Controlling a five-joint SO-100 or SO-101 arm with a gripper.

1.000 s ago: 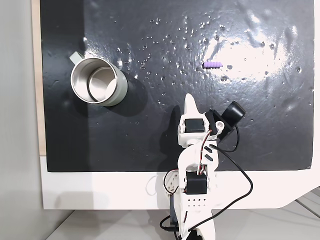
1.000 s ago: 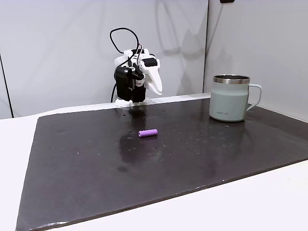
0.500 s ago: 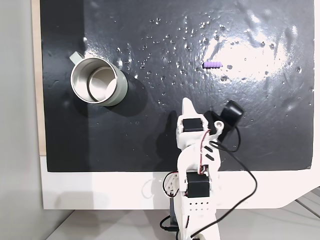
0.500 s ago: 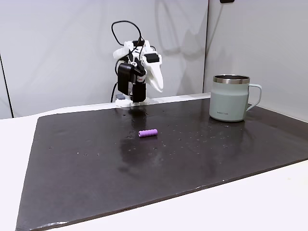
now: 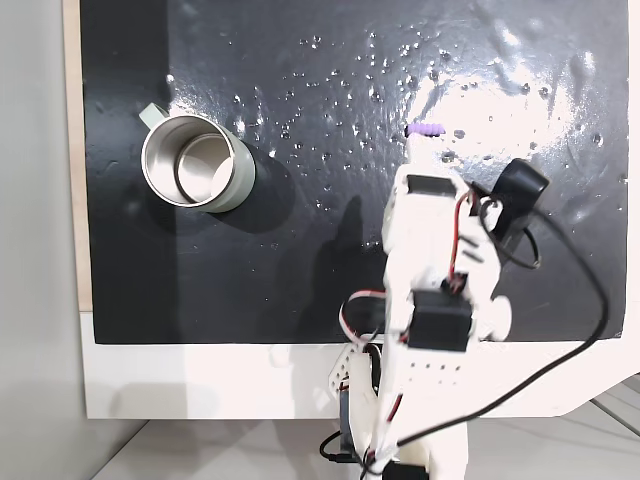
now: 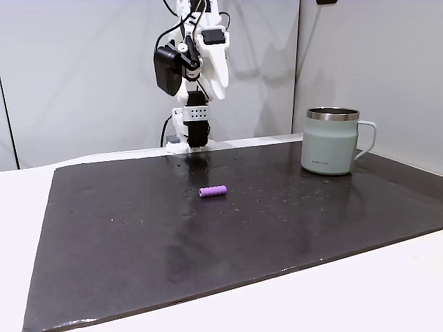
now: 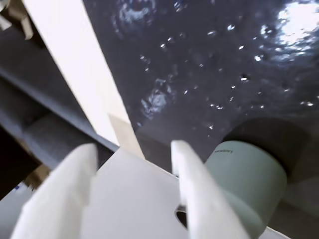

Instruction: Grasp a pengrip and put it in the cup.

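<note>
Raised high above the black mat, my gripper hangs with its white fingers pointing down in the side fixed view, holding nothing. In the wrist view the two pale fingers stand apart with a clear gap between them, so the gripper is released and spread.

In the side fixed view the pengrip lies flat on the mat at about 6 o'clock from my gripper, well below it and untouched. It is a short, slim purple tube, lying on its side, its long axis running roughly 3 to 9 o'clock. In the top-down fixed view the pengrip shows as a small purple bar with a faintly ribbed edge, just off the tip of my arm at 12 o'clock, beside a bright glare patch on the mat.

The cup, a shiny silver mug with a pale grey-green wall, stands upright and open-mouthed, well apart from the pengrip, at about 9 o'clock from it in the top-down view. Seen from the side, the cup has its handle turned toward 3 o'clock. The wrist view catches the cup at 4 o'clock, partly behind one finger.
</note>
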